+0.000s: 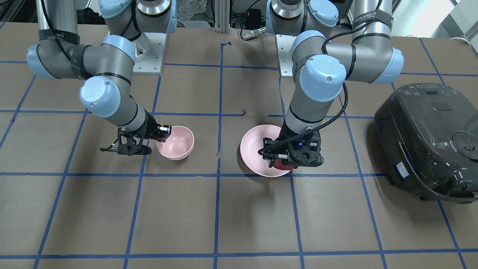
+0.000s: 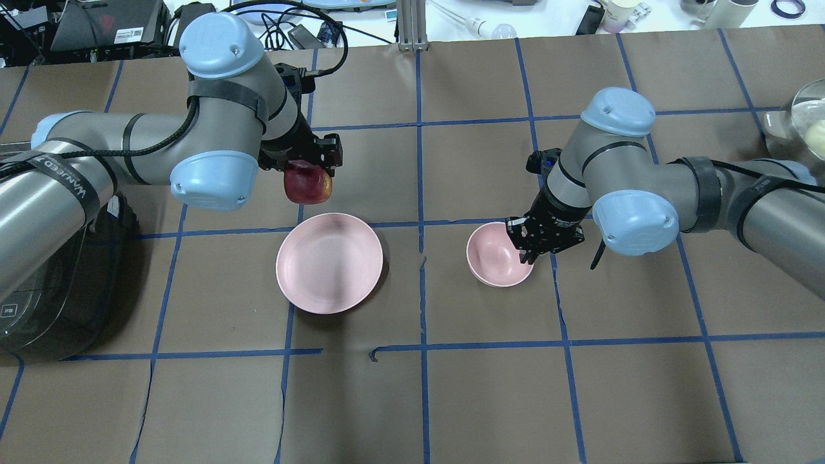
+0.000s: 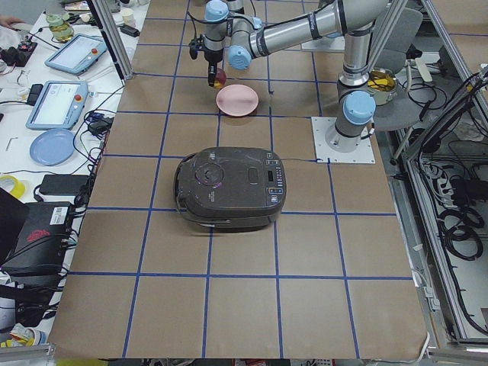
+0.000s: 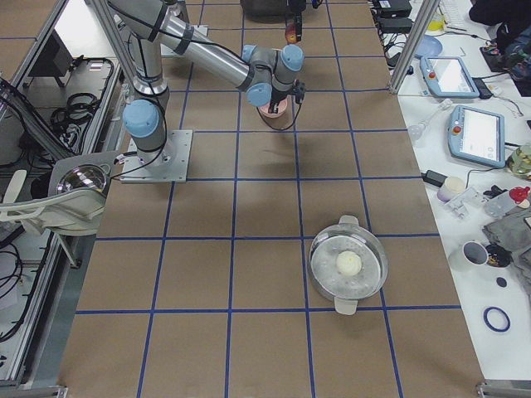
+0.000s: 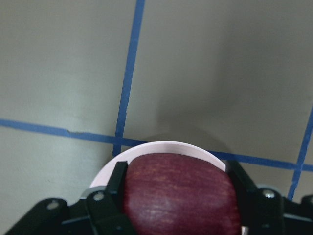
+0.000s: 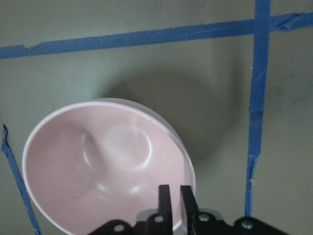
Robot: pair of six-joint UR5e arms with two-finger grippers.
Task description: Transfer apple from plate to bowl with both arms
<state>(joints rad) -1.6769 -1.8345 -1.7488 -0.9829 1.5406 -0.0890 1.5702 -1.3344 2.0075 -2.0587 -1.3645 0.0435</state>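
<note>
Apple (image 2: pixel 308 182) clenched in left jaws above plate (image 2: pixel 329 263), right jaws pinching bowl (image 2: pixel 493 254) rim

The table (image 2: pixel 490 399) is evenly and brightly lit from above. Soft shadows are cast beside the plate (image 2: pixel 329 263) and the bowl (image 6: pixel 107 166) (darkest in the wrist views, which are rendered dimmer and greyer). Glare is noted on the black cooker (image 1: pixel 429 142). The apple (image 5: pixel 181 196) is recorded slightly blurred.

- The apple (image 1: pixel 280 165), over the plate's (image 1: pixel 254 147) edge, is mostly hidden behind the left gripper (image 1: pixel 287 161).
- The rice cooker (image 1: pixel 429 142) is cut off by the picture's edge.
</note>
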